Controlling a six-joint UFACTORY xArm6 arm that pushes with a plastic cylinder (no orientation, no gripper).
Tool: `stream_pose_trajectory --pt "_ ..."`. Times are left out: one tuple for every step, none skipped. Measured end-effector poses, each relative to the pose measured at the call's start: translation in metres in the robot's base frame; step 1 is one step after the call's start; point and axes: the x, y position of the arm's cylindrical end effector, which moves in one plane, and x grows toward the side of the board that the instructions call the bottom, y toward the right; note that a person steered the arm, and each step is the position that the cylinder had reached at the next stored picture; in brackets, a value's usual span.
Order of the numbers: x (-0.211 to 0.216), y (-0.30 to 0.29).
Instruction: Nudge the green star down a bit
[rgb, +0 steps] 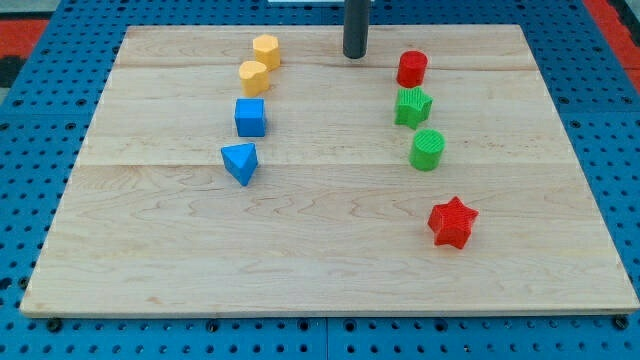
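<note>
green star (412, 106): ribbed green block, star outline with blunt points, lying flat on the desk (300, 250), upper right area of the view. Sits in the right-hand column, second from the view's top, near its neighbours above and below, not touching.

Board (320, 250) pale smooth wood; green star (412, 106) ridged matt plastic; rod dark, matt.

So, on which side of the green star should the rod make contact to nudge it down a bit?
Press on the green star at its upper edge, coming from the view's top. My tip sits up and to the view's left of it. The red cylinder stands close above that edge, so the approach looks tight; the green cylinder lies just below.
</note>
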Motion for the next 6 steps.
stream_pose_trajectory --pt "0.001 0.000" --pt "0.001 0.000" --pt "0.002 -0.001" --pt "0.002 -0.001" --pt "0.025 0.021" --pt "0.030 0.022"
